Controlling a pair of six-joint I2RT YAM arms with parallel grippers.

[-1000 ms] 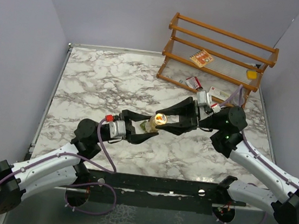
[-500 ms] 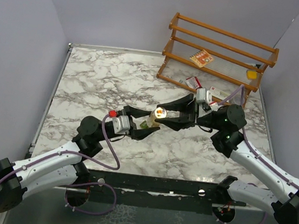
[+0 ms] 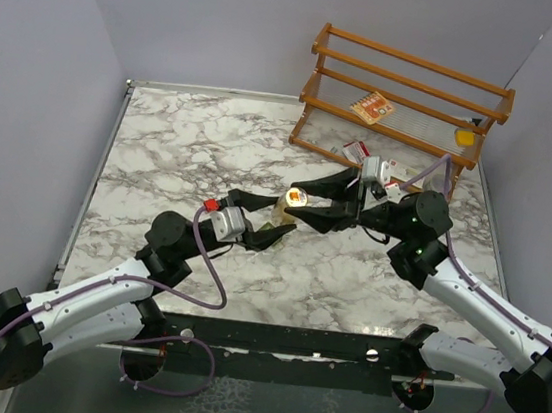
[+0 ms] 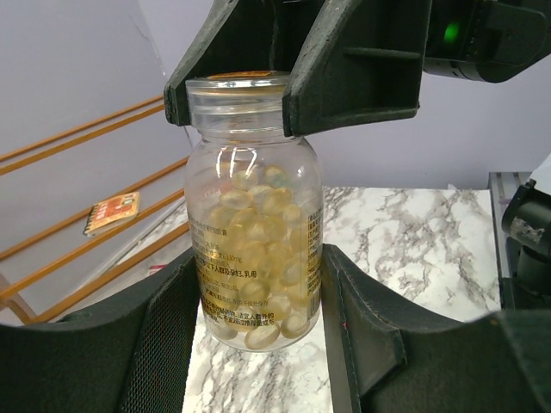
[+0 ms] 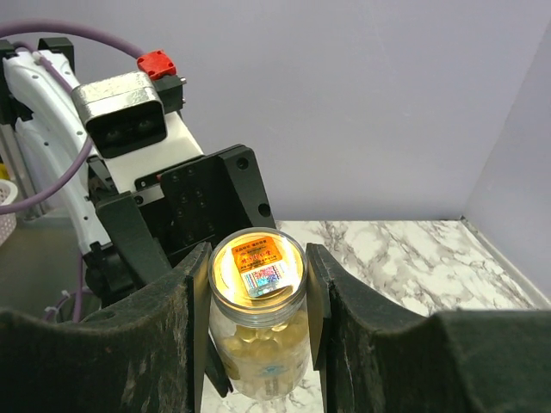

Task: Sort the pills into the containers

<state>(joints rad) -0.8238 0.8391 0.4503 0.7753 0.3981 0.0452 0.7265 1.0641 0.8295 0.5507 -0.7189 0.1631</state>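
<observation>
While the two arms reach in from 7 o'clock and 5 o'clock, they meet over the middle of the marble bench (image 3: 183, 145), wrists facing each other and both forearms stretched high and nearly level. Between them sits a clear bottle (image 4: 254, 249), which holds the yellow-orange pills (image 4: 258, 284) heaped to about two thirds of its height. The left fingers (image 4: 164, 335) flank the lower half of the bottle's body, one pad against each side, pinching it. The right fingers (image 5: 172, 327) come from the opposite side and close on the neck and rim, just under the round orange seal on top. In the left wrist view the bottle stands upright in the grip, and its base appears to hang clear of the bench. At 1 o'clock, close behind the right arm, a wooden rack (image 3: 411, 92) stands with red-and-white cartons (image 3: 358, 154) lying at its foot.
</observation>
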